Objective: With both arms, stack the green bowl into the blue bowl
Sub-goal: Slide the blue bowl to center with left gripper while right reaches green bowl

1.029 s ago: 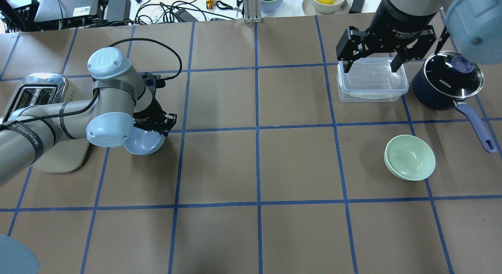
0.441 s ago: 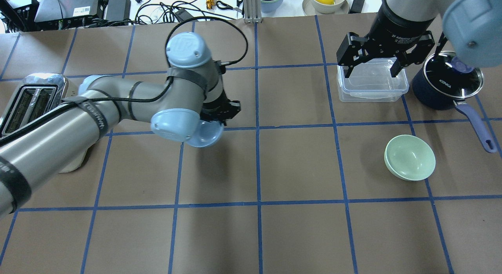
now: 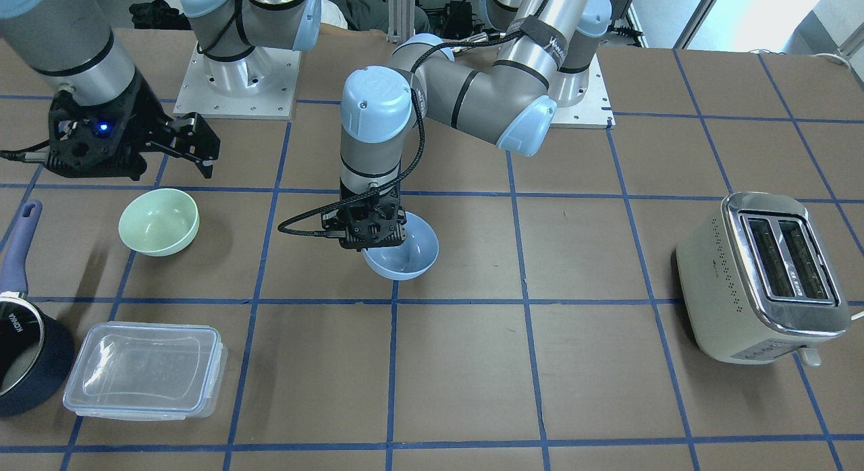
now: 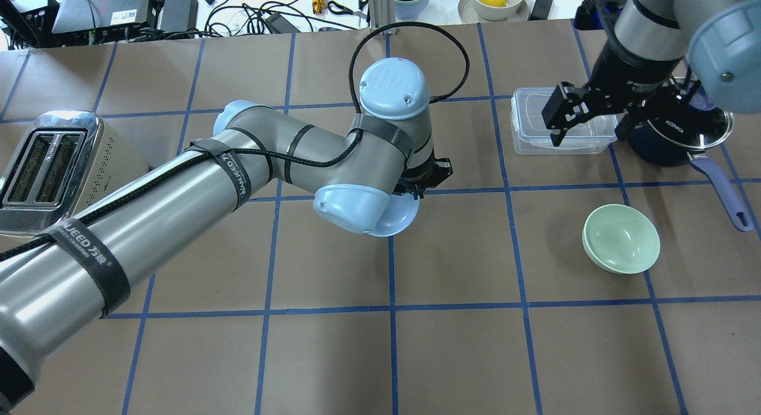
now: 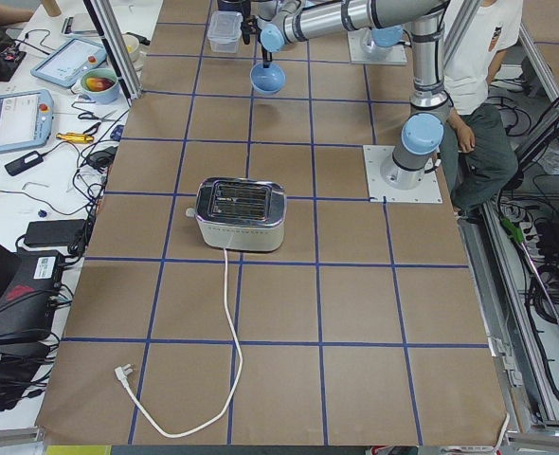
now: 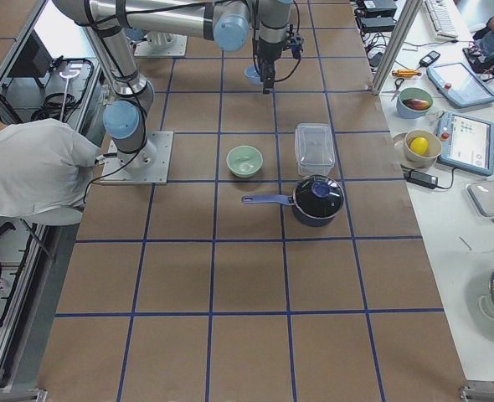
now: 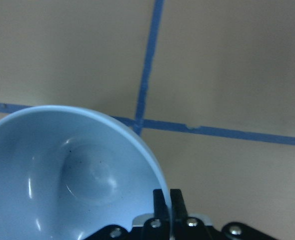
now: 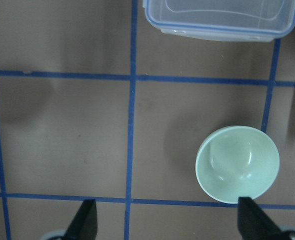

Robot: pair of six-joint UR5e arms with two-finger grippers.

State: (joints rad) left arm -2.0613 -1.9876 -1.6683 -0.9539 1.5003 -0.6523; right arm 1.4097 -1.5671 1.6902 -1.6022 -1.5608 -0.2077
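Observation:
The blue bowl hangs above the middle of the table, tilted. My left gripper is shut on its rim. The left wrist view shows the fingers pinching the rim of the blue bowl. The front view shows the blue bowl under the left gripper. The green bowl sits upright on the table at the right, empty. My right gripper is open, above the table behind the green bowl. The right wrist view shows the green bowl beyond the spread fingertips.
A clear lidded plastic container lies behind the green bowl, partly under my right gripper. A dark navy saucepan with a glass lid stands to its right, handle pointing toward me. A toaster stands at the far left.
My left arm has carried the blue bowl to the right, from beside the toaster to the table's middle. My right gripper has shifted right and turned, staying open.

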